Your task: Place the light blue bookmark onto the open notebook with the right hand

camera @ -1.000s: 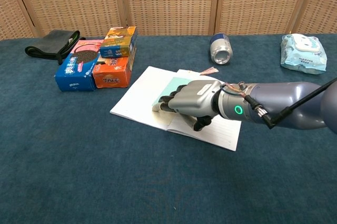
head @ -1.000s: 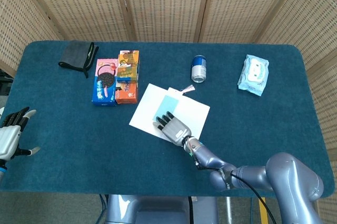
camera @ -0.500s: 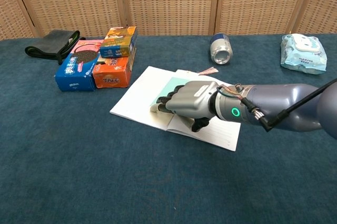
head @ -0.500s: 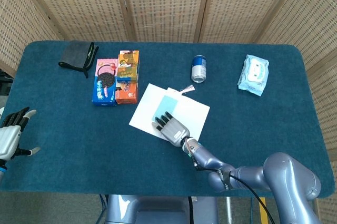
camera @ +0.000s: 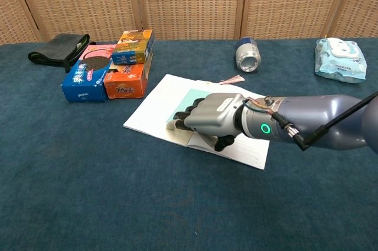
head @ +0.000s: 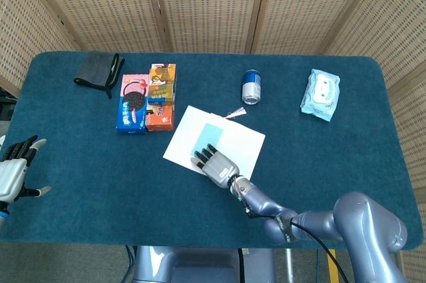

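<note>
From the head view, I am resting my right hand [head: 214, 165] palm down on the near edge of the open notebook [head: 190, 133], fingers lying flat and extended over the light blue bookmark [head: 208, 136]. The bookmark is lying on the notebook's page, partly under my fingers. My hand is holding the bookmark. My left hand [head: 13, 166] is hovering at the table's [head: 333, 163] left edge, fingers apart and empty. Farther back are standing a blue cookie box [head: 132, 104], an orange box [head: 161, 96], a black pouch [head: 98, 69], a can [head: 251, 87] and a pack of wipes [head: 320, 94].

From the chest view, my right hand [camera: 212, 120] is lying across the notebook [camera: 153, 109], fingers bent slightly downward onto the page, with the bookmark [camera: 190, 95] showing as a pale blue strip partly under them. The fingertips are pressing near the notebook's front edge. The can [camera: 248, 55] is lying beyond, and the wipes [camera: 339, 59] are sitting far right.
</note>
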`<action>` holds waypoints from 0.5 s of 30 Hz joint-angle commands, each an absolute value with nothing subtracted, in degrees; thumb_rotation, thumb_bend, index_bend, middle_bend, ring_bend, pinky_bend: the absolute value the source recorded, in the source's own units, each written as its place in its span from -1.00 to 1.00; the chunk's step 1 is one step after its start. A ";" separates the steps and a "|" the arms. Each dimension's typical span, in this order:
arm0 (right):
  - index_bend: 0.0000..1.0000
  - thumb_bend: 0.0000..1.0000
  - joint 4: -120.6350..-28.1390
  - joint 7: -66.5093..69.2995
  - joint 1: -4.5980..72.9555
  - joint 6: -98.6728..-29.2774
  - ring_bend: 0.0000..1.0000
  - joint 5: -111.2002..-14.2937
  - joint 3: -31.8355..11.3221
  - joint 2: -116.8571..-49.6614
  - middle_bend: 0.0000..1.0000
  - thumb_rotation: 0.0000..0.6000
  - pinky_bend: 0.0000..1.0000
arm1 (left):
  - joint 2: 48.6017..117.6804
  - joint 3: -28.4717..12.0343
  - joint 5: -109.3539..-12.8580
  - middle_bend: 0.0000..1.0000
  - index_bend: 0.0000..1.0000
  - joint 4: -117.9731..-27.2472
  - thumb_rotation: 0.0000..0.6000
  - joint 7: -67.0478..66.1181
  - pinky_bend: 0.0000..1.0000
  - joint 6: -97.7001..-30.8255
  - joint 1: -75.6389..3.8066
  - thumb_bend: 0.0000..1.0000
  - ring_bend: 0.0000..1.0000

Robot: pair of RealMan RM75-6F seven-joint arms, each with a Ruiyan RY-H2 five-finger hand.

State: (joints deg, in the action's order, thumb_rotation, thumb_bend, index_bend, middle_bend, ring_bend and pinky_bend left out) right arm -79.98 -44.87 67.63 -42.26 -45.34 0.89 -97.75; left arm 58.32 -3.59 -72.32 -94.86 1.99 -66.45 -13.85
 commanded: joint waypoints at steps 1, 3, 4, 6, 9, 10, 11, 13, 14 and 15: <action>-1.00 1.00 -79.81 -44.98 67.72 -42.31 -1.00 -45.33 0.95 -97.91 -1.00 1.00 -1.00 | 58.32 -3.60 -72.23 -1.00 -1.00 -94.86 1.00 1.93 -1.00 -66.43 -13.87 -0.93 -1.00; -1.00 1.00 -79.66 -45.00 67.77 -42.40 -1.00 -45.28 0.91 -97.99 -1.00 1.00 -1.00 | 58.30 -3.63 -72.16 -1.00 -1.00 -94.86 1.00 1.98 -1.00 -66.39 -13.87 -0.93 -1.00; -1.00 1.00 -79.62 -44.97 67.77 -42.43 -1.00 -45.26 0.90 -97.99 -1.00 1.00 -1.00 | 58.30 -3.63 -72.14 -1.00 -1.00 -94.85 1.00 2.00 -1.00 -66.39 -13.87 -0.93 -1.00; -1.00 1.00 -79.58 -44.76 67.76 -42.61 -1.00 -45.24 0.68 -97.87 -1.00 1.00 -1.00 | 58.29 -3.65 -72.12 -1.00 -1.00 -94.84 1.00 2.04 -1.00 -66.43 -13.86 -0.93 -1.00; -1.00 1.00 -79.60 -44.30 67.69 -42.64 -1.00 -45.48 0.50 -97.58 -1.00 1.00 -1.00 | 58.31 -3.63 -72.09 -1.00 -1.00 -94.82 1.00 1.94 -1.00 -66.35 -13.90 -0.93 -1.00; -1.00 1.00 -79.68 -43.90 67.61 -42.55 -1.00 -45.86 0.43 -97.47 -1.00 1.00 -1.00 | 58.32 -3.65 -72.04 -1.00 -1.00 -94.84 1.00 1.85 -1.00 -66.36 -13.91 -0.93 -1.00; -1.00 1.00 -79.82 -43.53 67.52 -42.44 -1.00 -46.15 0.39 -97.35 -1.00 1.00 -1.00 | 58.34 -3.64 -72.01 -1.00 -1.00 -94.84 1.00 1.76 -1.00 -66.36 -13.92 -0.93 -1.00; -1.00 1.00 -80.02 -42.96 67.38 -42.34 -1.00 -46.78 0.35 -97.19 -1.00 1.00 -1.00 | 58.39 -3.65 -71.93 -1.00 -1.00 -94.89 1.00 1.64 -1.00 -66.35 -13.93 -0.93 -1.00; -1.00 1.00 -80.10 -42.68 67.30 -42.35 -1.00 -47.41 0.36 -97.12 -1.00 1.00 -1.00 | 58.43 -3.61 -71.95 -1.00 -1.00 -94.95 1.00 1.48 -1.00 -66.32 -13.95 -0.93 -1.00; -1.00 1.00 -80.05 -42.43 67.22 -42.45 -1.00 -47.97 0.34 -97.15 -1.00 1.00 -1.00 | 58.45 -3.59 -71.94 -1.00 -1.00 -94.97 1.00 1.41 -1.00 -66.33 -13.95 -0.93 -1.00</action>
State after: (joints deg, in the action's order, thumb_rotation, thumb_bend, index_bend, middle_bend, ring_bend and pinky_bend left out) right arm -79.98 -42.77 67.35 -42.42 -47.43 0.37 -97.22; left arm 58.44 -3.60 -71.94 -94.96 1.41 -66.33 -13.95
